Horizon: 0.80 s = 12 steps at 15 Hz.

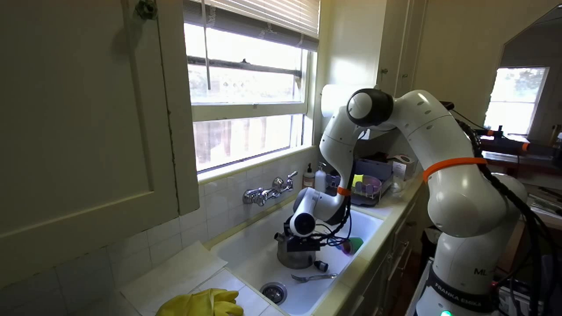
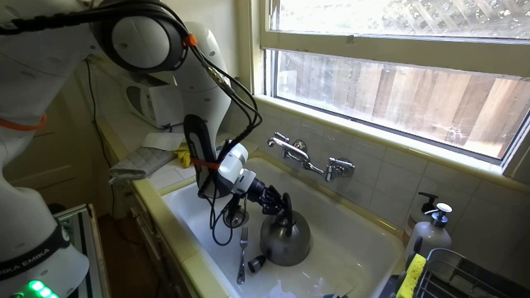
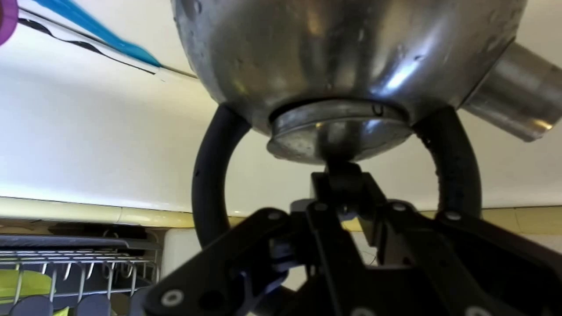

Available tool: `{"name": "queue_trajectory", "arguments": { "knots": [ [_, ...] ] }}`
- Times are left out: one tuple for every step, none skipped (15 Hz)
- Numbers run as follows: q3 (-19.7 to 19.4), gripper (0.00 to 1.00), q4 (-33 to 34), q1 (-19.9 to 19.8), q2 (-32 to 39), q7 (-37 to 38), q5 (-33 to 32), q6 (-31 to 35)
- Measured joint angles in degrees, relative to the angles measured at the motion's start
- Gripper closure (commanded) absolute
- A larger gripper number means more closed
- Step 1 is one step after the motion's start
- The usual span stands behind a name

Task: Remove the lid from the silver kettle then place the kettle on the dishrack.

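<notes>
The silver kettle [image 1: 295, 260] [image 2: 285, 244] [image 3: 342, 57] stands upright in the white sink, seen in both exterior views. Its black handle [image 3: 212, 175] arches around my fingers. The lid [image 3: 303, 142] sits at the kettle's mouth; whether it is slightly raised I cannot tell. My gripper [image 3: 344, 184] [image 2: 276, 203] reaches under the handle arch, its jaws shut on the lid's dark knob [image 3: 344, 177]. Much of the gripper is hidden behind the wrist in an exterior view. The dishrack [image 3: 83, 259] [image 2: 449, 271] [image 1: 366, 201] stands on the counter beyond the sink's end.
A fork [image 2: 242, 260] and a small dark cap [image 2: 256, 263] lie beside the kettle. The wall faucet [image 1: 268, 192] juts over the sink. Soap bottles [image 2: 430, 238] stand near the dishrack, which carries a yellow sponge [image 2: 412, 275]. Yellow gloves [image 1: 199, 303] lie on the opposite counter.
</notes>
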Motion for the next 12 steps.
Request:
{"name": "queue_trajectory", "arguments": {
  "knots": [
    [0.6,0.95,-0.1,-0.7,-0.1,0.0,0.0,0.0],
    [1.2,0.95,-0.2,-1.4,-0.3,0.0,0.0,0.0],
    [1.8,0.95,-0.4,-2.0,-0.5,0.0,0.0,0.0],
    [2.4,0.95,-0.7,-2.7,-0.7,0.0,0.0,0.0],
    [3.1,0.95,-1.1,-3.4,-1.0,0.0,0.0,0.0],
    [3.8,0.95,-1.5,-4.1,-1.4,0.0,0.0,0.0],
    [4.5,0.95,-1.9,-4.9,-1.7,0.0,0.0,0.0],
    [5.1,0.95,-2.4,-5.6,-2.1,0.0,0.0,0.1],
    [5.4,0.95,-3.1,-6.0,-2.6,0.0,0.0,0.3],
    [5.5,0.95,-3.8,-6.2,-3.1,0.0,0.0,0.4],
    [4.6,0.95,-4.5,-5.6,-3.7,-0.1,0.6,1.7],
    [3.0,0.95,-5.0,-4.4,-4.5,-0.1,0.9,3.8]
  ]
}}
